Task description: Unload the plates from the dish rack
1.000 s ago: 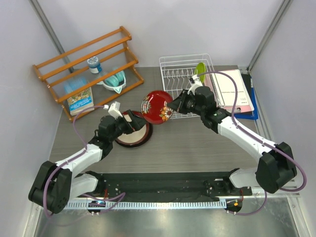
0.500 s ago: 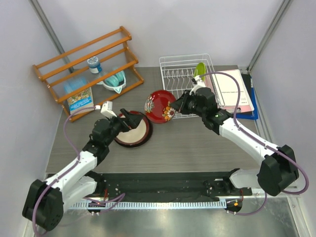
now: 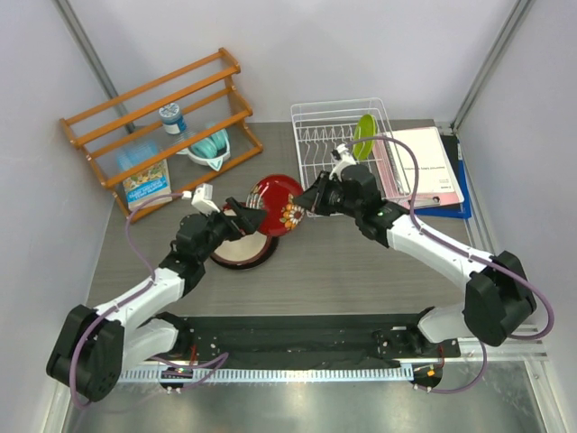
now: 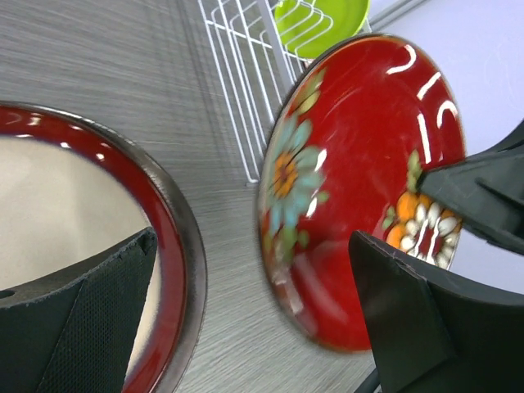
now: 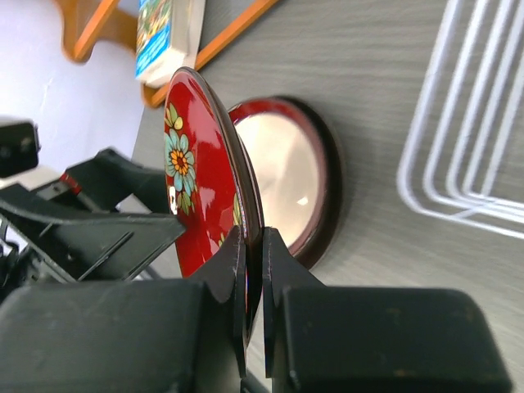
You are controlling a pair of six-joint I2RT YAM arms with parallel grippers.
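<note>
Glossy patterned plate [image 4: 360, 188], white wire rack [image 3: 335, 135]

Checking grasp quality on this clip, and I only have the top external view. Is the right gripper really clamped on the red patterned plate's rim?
Observer: Yes. In the right wrist view, the right gripper has its jaws closed on the rim of the patterned red plate, which is held on edge.
Operator: Is the left gripper gripping it too?
Observer: No. In the left wrist view, the left gripper has its jaws wide apart, with the plate showing in the gap beyond. I cannot tell whether it touches the plate.

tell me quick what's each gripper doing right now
Left gripper: open, holding nothing.
Right gripper: shut on the patterned red plate at its rim.
</note>
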